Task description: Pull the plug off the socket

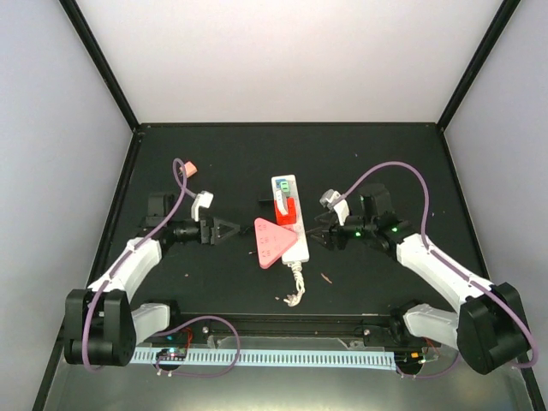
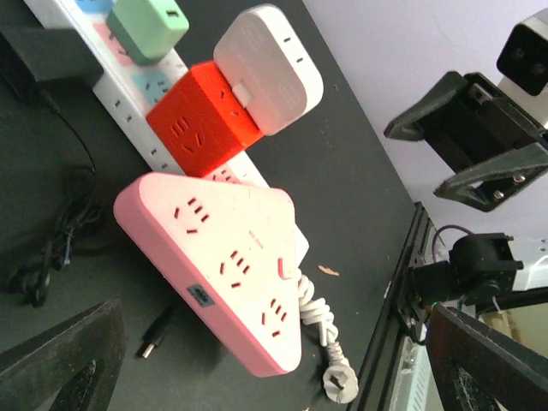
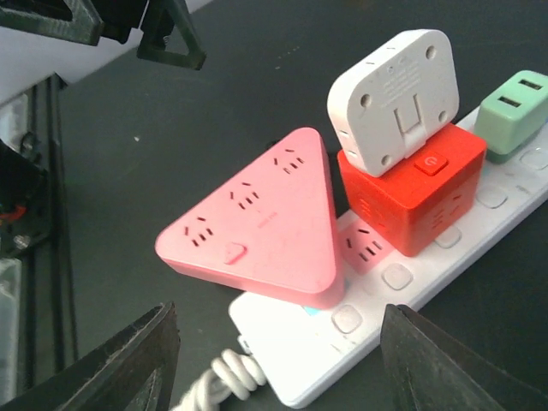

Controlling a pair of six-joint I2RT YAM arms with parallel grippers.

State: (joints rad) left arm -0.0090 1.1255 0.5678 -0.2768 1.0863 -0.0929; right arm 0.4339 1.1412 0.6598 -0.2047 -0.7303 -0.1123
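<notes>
The socket, a long white power strip (image 1: 297, 246), lies mid-table with its knotted white cord (image 1: 296, 289) toward me. Plugged into it are a pink triangular adapter (image 1: 274, 242) nearest the cord, a red cube (image 1: 289, 210) topped by a white adapter, and a green plug (image 1: 281, 190). My left gripper (image 1: 229, 229) is open, left of the pink adapter, apart from it. My right gripper (image 1: 318, 233) is open, right of the strip. The left wrist view shows the pink adapter (image 2: 227, 265) and red cube (image 2: 201, 124). The right wrist view shows the pink adapter (image 3: 257, 218) and strip (image 3: 411, 317) between open fingers (image 3: 120, 368).
A small pink and white object (image 1: 190, 168) lies at the back left. A black cable (image 2: 51, 231) and a black block (image 2: 38, 53) lie beside the strip's left side. Crumbs (image 1: 325, 276) lie near the cord. A rail (image 1: 282, 355) runs along the front edge.
</notes>
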